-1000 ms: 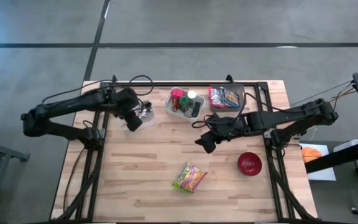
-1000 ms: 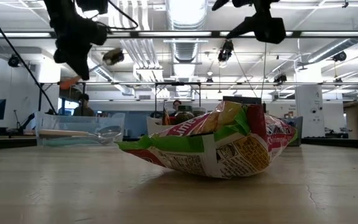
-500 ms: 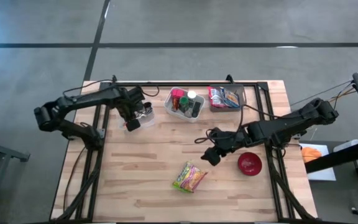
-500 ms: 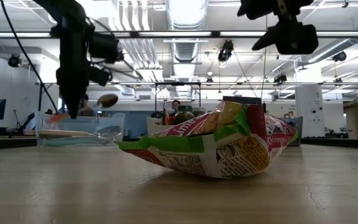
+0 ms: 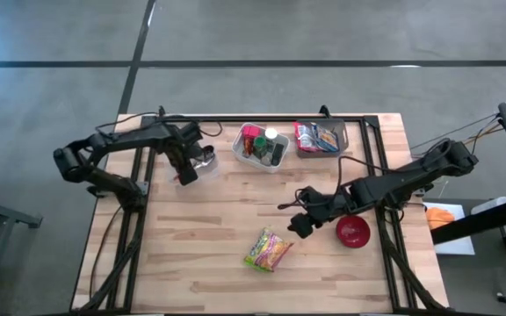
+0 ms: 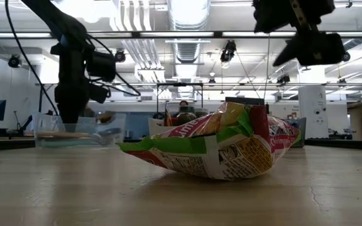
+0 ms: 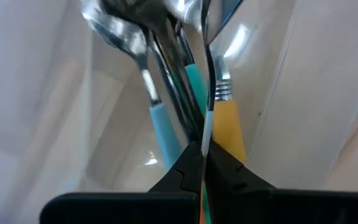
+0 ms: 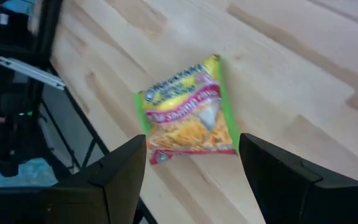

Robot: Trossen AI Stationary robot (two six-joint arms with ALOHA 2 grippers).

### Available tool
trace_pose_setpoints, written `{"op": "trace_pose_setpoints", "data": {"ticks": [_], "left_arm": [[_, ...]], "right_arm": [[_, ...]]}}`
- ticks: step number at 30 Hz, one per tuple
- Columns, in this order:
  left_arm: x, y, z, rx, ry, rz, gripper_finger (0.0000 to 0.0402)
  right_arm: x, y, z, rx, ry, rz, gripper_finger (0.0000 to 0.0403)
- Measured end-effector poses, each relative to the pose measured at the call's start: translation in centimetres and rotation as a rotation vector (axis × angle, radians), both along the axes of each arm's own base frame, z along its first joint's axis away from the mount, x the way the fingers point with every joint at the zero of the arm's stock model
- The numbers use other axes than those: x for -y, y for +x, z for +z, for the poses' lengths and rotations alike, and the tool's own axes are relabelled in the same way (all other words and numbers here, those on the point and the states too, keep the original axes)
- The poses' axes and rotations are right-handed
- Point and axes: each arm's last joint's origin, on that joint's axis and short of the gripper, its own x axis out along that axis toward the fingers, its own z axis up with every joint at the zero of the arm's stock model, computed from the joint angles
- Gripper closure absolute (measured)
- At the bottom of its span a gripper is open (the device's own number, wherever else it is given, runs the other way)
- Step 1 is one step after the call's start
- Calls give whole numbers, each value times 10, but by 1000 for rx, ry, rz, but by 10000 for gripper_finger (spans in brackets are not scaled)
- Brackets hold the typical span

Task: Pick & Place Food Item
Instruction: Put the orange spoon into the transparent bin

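Spoon handles (image 7: 219, 124) cut off behind left tool (image 7: 202, 163).

Overhead camera looks straight down on the whole surface (image 5: 200, 263). Low camera sits at surface height, right up against the snack packet (image 6: 219, 147), facing the room. Right wrist camera looks down on that same packet; left wrist camera is jammed close against cutlery (image 7: 185, 87).
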Motion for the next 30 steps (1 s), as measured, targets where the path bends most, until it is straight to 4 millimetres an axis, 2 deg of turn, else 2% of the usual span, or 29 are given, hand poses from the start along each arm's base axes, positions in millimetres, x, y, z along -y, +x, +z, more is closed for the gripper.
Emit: {"op": "trace_pose_setpoints", "data": {"ticks": [10,18,30], "left_arm": [[-2,3,-8,-30,-34,22,401],[-2,3,-10,-27,-30,23,401],[-3,3,-10,-31,-20,60,399]], "right_arm": [[-14,-8,-16,-25,112,-13,150],[-15,-13,-41,33,204,-70,150],[-17,-14,-45,65,237,-106,150]]}}
